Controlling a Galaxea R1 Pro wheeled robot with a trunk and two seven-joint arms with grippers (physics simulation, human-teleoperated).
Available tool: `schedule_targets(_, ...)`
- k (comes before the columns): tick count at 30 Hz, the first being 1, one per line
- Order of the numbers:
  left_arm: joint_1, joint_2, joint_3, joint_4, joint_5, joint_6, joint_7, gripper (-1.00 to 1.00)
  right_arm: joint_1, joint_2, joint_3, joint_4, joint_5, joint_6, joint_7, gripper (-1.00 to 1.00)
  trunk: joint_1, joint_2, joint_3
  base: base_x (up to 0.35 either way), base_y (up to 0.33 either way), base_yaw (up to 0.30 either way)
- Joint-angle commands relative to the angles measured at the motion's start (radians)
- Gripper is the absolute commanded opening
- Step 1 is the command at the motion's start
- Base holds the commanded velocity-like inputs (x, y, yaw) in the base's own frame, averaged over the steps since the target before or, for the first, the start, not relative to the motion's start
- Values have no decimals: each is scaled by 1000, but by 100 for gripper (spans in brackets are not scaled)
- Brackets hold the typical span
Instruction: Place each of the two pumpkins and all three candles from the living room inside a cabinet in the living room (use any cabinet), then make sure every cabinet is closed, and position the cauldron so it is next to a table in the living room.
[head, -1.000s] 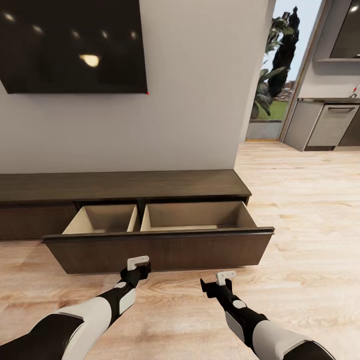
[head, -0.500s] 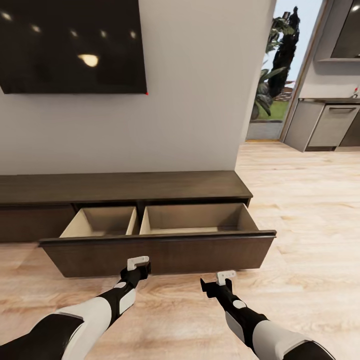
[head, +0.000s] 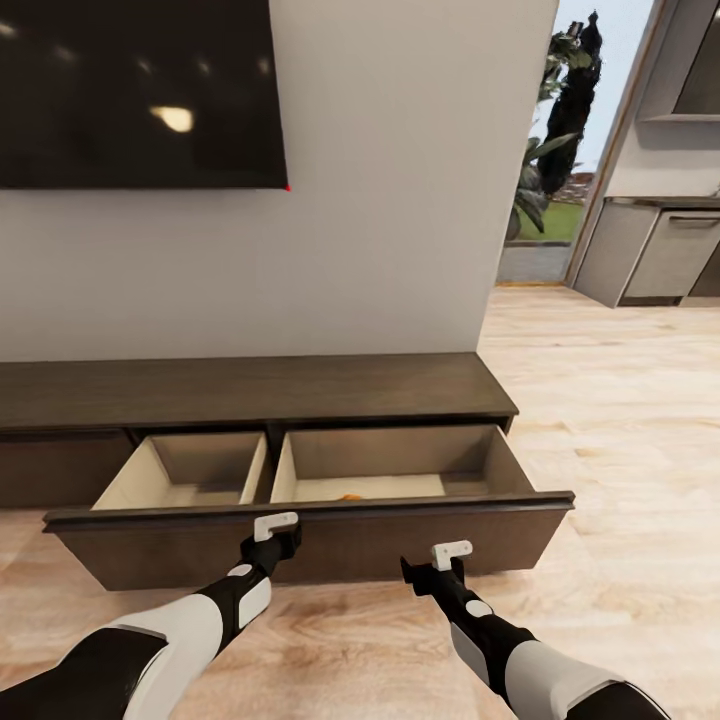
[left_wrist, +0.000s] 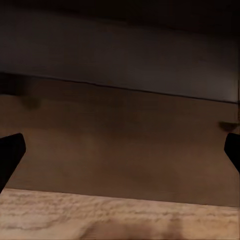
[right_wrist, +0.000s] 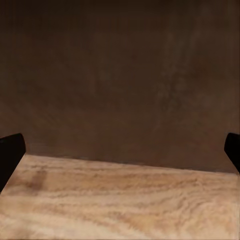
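Both the left gripper (head: 277, 522) and right gripper (head: 452, 551) hover spread wide and empty before the cabinet (head: 300, 545), whose pulled-out drawer shows an orange pumpkin (head: 350, 495).

Pale wood floor (head: 620, 420), grey wall (head: 400, 200) with dark TV (head: 130, 90) — kitchen units (head: 660, 250) beyond.

Low dark-brown cabinet (head: 250, 390), drawer open, orange pumpkin (head: 351, 495) inside.
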Motion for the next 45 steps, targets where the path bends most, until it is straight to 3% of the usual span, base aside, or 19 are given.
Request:
schedule_targets(1, -1, 0, -7, 2, 7, -5, 3, 100, -1, 0, 4, 2, -11, -4, 5, 100, 0, 0, 0, 37, 0, 27)
schedule_targets(33, -1, 0, -7, 3, 7, -4, 3, 100, -1, -2, 4, 2, -10, -4, 6, 100, 0, 0, 9, 2, 0, 23)
schedule_targets(45, -1, 0, -7, 3, 7, -4, 3, 100, -1, -2, 4, 2, -10, -4, 6, 100, 0, 0, 9, 179, 0, 0)
